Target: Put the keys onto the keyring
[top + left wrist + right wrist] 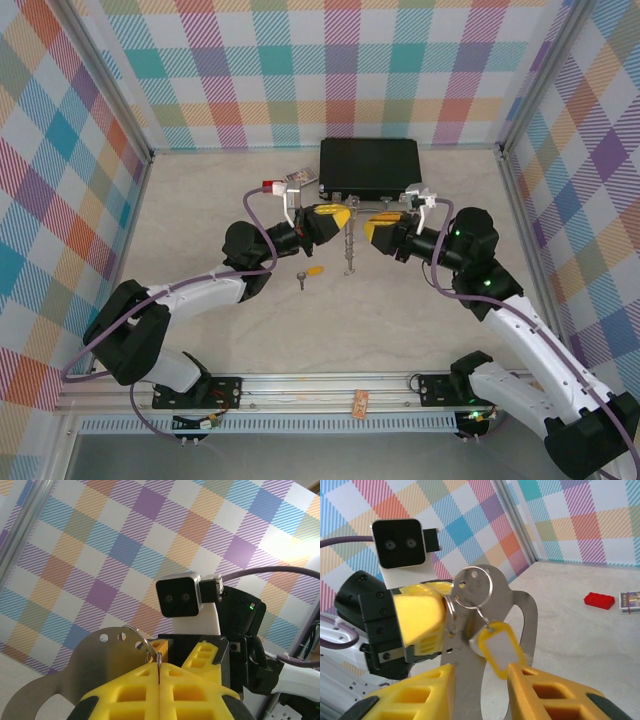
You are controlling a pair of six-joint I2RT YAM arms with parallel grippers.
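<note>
The keyring (520, 605) is a flat silver loop plate with a thin wire ring (489, 587) and a yellow tag (502, 647). It hangs above the table between both grippers (348, 250). My left gripper (345, 213) is shut on its wire ring, pinched between the yellow pads (159, 667), with the plate (100, 665) to their left. My right gripper (481, 667) is open, its fingers still short of the plate's stem and the tag, and faces the left one (368, 228). One key with a yellow head (308, 273) lies on the table below the left gripper.
A black case (370, 168) lies just behind the grippers. A small red block (270, 185) and a small printed box (298, 178) sit left of it, also seen in the right wrist view as block (599, 600) and box (629, 602). Checkered walls enclose the table.
</note>
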